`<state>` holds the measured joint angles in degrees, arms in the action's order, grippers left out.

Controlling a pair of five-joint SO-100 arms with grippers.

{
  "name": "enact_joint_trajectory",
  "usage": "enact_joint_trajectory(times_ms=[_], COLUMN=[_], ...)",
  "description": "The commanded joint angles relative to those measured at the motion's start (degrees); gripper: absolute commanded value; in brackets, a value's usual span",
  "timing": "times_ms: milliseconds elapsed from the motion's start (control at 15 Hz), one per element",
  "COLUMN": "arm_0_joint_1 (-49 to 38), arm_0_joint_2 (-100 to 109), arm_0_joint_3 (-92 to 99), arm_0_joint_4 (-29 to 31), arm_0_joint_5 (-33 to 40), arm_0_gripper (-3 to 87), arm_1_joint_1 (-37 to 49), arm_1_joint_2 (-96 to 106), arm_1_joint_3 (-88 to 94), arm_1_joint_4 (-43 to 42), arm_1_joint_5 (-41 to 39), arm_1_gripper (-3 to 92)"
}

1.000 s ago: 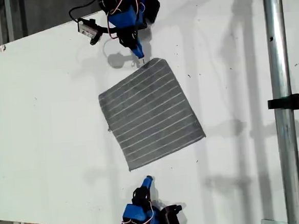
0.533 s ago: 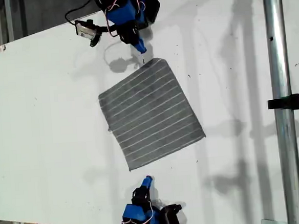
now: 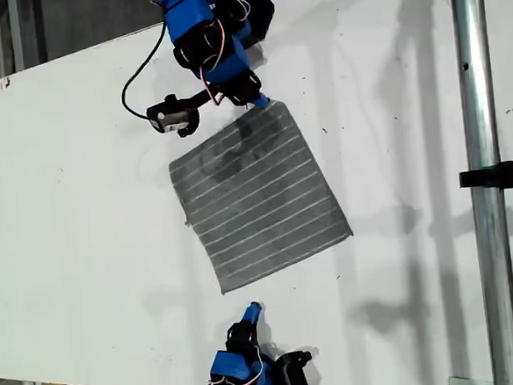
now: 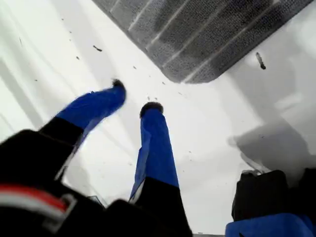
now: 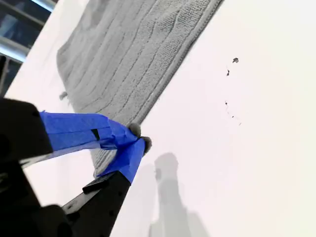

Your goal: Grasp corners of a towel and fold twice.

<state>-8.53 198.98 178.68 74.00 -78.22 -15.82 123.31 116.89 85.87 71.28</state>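
**A:** Where's the towel sitting?

**B:** The dark grey square cloth towel with thin white stripes is lying flat and unfolded, mid-way across the white tabletop. In the exterior view it is sitting turned like a diamond, corners pointing roughly to 12, 3, 6 and 9 o'clock.

**A:** First gripper?

**B:** The blue-fingered first gripper is hanging at the towel's 12 o'clock corner in the exterior view. Its own wrist view is showing the first gripper with jaws standing apart by a moderate gap and gripping nothing. The rounded corner is lying just past the tips, with a strip of bare table between. One finger is blurring.

**A:** Second?

**B:** The second gripper is sitting at 6 o'clock of the towel in the exterior view, just beside the 6 o'clock corner with table showing between them. In its wrist view the second gripper is showing its tips pressed together on nothing. The towel is running away beyond them.

**A:** Anything else?

**B:** A metal pole is running top to bottom at the exterior view's 3 o'clock side.
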Motion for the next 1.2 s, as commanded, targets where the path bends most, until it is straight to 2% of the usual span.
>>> enact_joint_trajectory(times_ms=[0,133,333,667,1000,1133], arm_0_joint_1=[-0.53,-0.09,0.53,-0.44,-0.44,-0.26], arm_0_joint_2=[0.35,0.35,0.35,0.35,0.35,0.35], arm_0_joint_3=[0.00,0.00,0.00,0.00,0.00,0.00], arm_0_joint_4=[0.09,0.09,0.09,0.09,0.09,0.18], arm_0_joint_5=[-0.62,-0.35,-1.05,-0.62,-1.41,-1.58], arm_0_gripper=[-2.6,-2.6,-2.6,-2.6,-2.6,-2.6], arm_1_joint_1=[-0.26,-0.18,1.49,5.89,7.38,7.73], arm_1_joint_2=[-0.88,-5.45,-8.70,-7.56,-16.08,-17.49], arm_1_joint_3=[-3.08,-2.81,3.96,21.01,20.74,20.21], arm_1_joint_4=[0.44,1.76,-1.85,-17.93,-23.29,-24.70], arm_1_joint_5=[-1.49,-1.85,-1.67,-1.23,0.09,0.09], arm_1_gripper=[40.8,47.5,46.1,39.9,31.5,23.1])
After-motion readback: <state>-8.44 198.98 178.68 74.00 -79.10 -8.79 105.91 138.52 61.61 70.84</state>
